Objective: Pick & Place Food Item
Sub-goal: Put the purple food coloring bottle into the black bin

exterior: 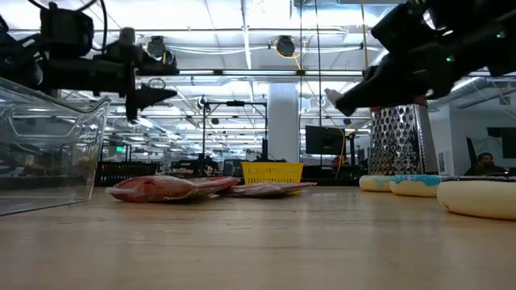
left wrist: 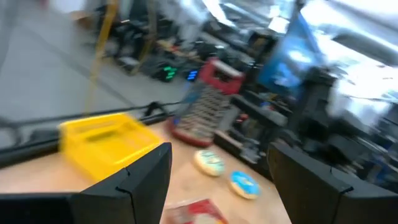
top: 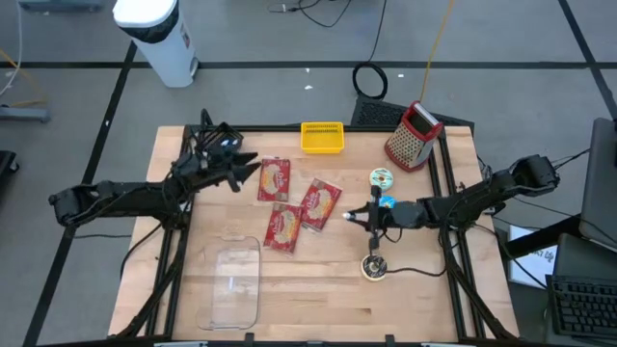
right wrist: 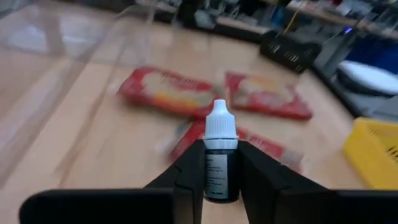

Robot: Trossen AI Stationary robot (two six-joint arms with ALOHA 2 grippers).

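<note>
Three red food packets (top: 274, 179) (top: 320, 204) (top: 281, 229) lie flat on the wooden table, also seen as packets (right wrist: 163, 92) in the right wrist view. My right gripper (top: 355, 218) hangs above the table just right of them, shut on a small dark dropper bottle (right wrist: 221, 168) with a white cap. At the left, my left gripper (top: 249, 173) stands open in the air beside the far packet, nothing between its fingers (left wrist: 140, 180). My right gripper pinches the bottle's dark body (right wrist: 220, 177) between its two fingers, one on each side. The white cap (right wrist: 221, 124) sticks out past the fingertips. The bottle is lifted clear of the table, lying along the fingers, which point toward the table's left.
A clear plastic container (top: 231, 284) sits at the near left. A yellow basket (top: 322, 137) and a metal grater (top: 413, 135) stand at the far edge. Round iced cookies (top: 382, 177) (top: 387, 201) (top: 374, 267) lie under and beside my right arm.
</note>
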